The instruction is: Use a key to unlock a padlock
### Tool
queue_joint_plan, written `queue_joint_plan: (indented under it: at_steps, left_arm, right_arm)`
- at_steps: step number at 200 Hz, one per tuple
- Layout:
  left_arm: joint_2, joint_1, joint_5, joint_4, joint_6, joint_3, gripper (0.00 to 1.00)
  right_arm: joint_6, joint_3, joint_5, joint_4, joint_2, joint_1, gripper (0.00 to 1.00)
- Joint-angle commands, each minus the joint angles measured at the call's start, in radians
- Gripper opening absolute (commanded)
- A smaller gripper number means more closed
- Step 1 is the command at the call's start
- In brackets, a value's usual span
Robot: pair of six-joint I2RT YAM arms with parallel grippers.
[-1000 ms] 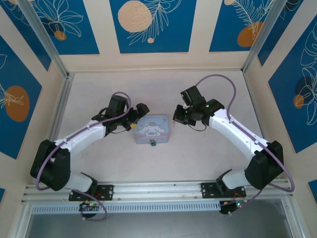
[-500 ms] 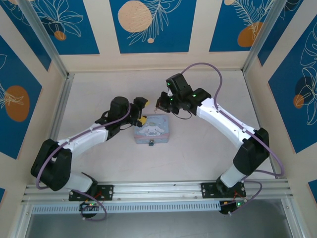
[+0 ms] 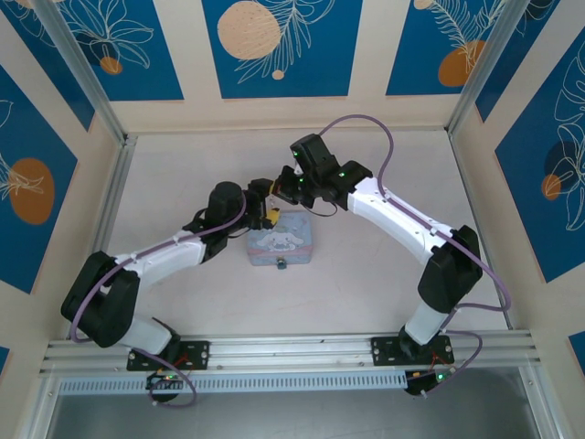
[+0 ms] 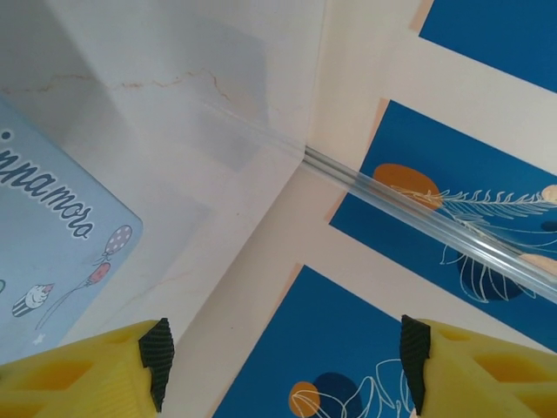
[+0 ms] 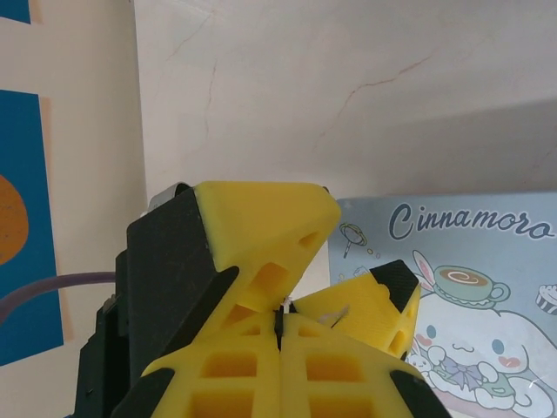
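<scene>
Blue wall panels [image 3: 279, 46] with orange circles and white leaf outlines surround a pale, marbled surface [image 3: 366, 293]. Near its middle lies a light-blue rectangular tin [image 3: 283, 240] printed with a white cartoon dog.

From above, the left arm [image 3: 164, 256] and the right arm [image 3: 402, 215] reach inward from either side. Their tips meet just above the tin's far left corner.

The padlock [image 3: 281, 265] is a tiny dark speck touching the middle of the tin's near edge. It is well apart from both arm tips, and nothing holds it.

The left wrist camera shows the left fingers [image 4: 78, 374], yellow with black pads, spread wide apart with nothing between them. A corner of the tin lies below to the left.

The right wrist camera shows the right fingers [image 5: 218, 374], also yellow, pressed together. A thin dark sliver, the key [image 5: 280, 315], is pinched at their seam with its tip poking out. It is too small to make out any detail.

The two left fingers sit close on either side of that tip. One is large and just behind it, and the other is smaller and to the right. Whether they touch the key cannot be told. The tin lies behind them.
</scene>
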Motion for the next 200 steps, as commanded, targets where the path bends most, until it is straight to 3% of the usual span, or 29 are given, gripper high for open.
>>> queue_joint_plan:
  at_steps: [1,19,49,72,108,124,136,140,155,162,175,200]
  left_arm:
    - [-0.001,-0.013,-0.032,0.061,-0.030,-0.023,0.65]
    - [-0.006,-0.014,-0.044,0.067,-0.034,-0.031,0.54]
    - [-0.007,-0.013,-0.046,0.067,-0.031,-0.035,0.46]
    - [-0.007,-0.013,-0.044,0.055,-0.011,-0.037,0.31]
    - [-0.038,0.000,-0.035,-0.111,0.221,0.036,0.28]
    - [-0.047,0.031,-0.008,-0.236,0.359,0.094,0.38]
    - [-0.056,0.051,-0.003,-0.315,0.444,0.124,0.54]
    - [-0.061,0.057,-0.003,-0.335,0.470,0.128,0.61]
    - [-0.078,0.086,0.006,-0.407,0.546,0.138,0.78]
    - [-0.085,0.101,0.015,-0.430,0.576,0.138,0.84]
    - [-0.096,0.133,0.037,-0.468,0.623,0.137,0.90]
    - [-0.097,0.172,0.074,-0.540,0.716,0.164,1.00]
  right_arm:
    - [0.022,0.027,-0.009,0.014,0.014,0.009,0.00]
    - [0.025,0.006,-0.002,0.015,0.007,0.010,0.00]
    - [0.026,-0.034,0.006,0.023,-0.010,0.003,0.00]
    - [0.025,-0.061,0.014,0.024,-0.025,-0.006,0.00]
    - [-0.005,-0.101,0.038,0.006,-0.042,-0.037,0.00]
    - [-0.028,-0.113,0.036,-0.016,-0.035,-0.073,0.04]
    - [-0.041,-0.121,0.035,-0.045,-0.022,-0.103,0.13]
    - [-0.048,-0.128,0.037,-0.047,-0.021,-0.110,0.18]
    - [-0.058,-0.179,0.047,-0.052,-0.030,-0.135,0.53]
    - [-0.061,-0.209,0.046,-0.047,-0.037,-0.144,0.62]
    - [-0.063,-0.270,0.035,-0.035,-0.051,-0.158,0.69]
    - [-0.063,-0.356,-0.005,0.007,-0.050,-0.162,0.72]
